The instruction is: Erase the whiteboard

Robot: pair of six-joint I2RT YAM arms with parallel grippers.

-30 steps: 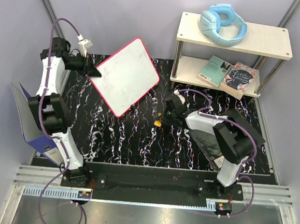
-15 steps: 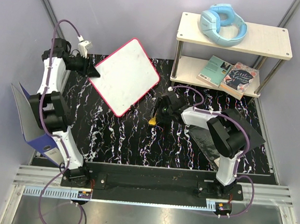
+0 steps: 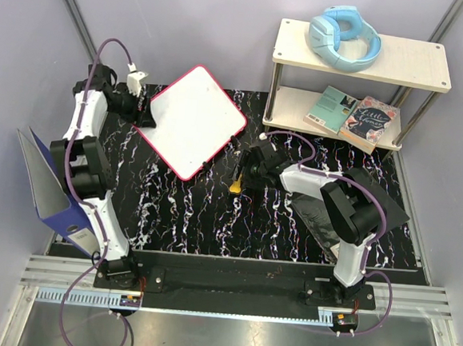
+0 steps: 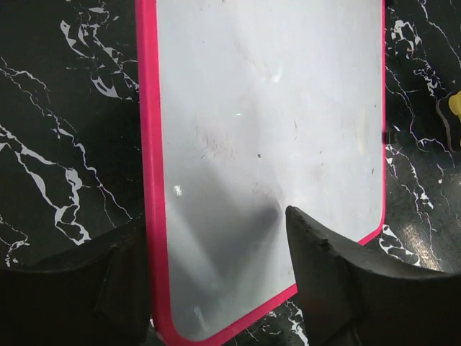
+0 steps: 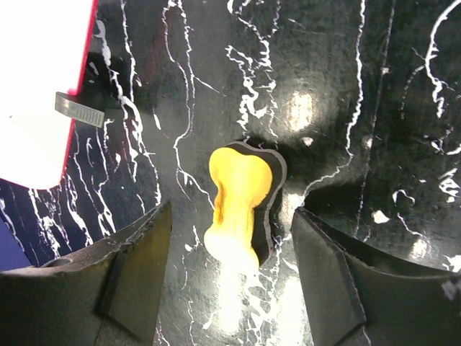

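Lying on the black veined worktop between lilac walls, the whiteboard looks wiped; left end effector and right end effector gape.

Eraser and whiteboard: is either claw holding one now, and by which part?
Nothing is held. The right claw is open, straddling the eraser lying on the table. The left claw is open around the whiteboard's corner.

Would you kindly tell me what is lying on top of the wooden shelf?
Only light blue headphones lie on its top board. The patch of board beneath them is covered.
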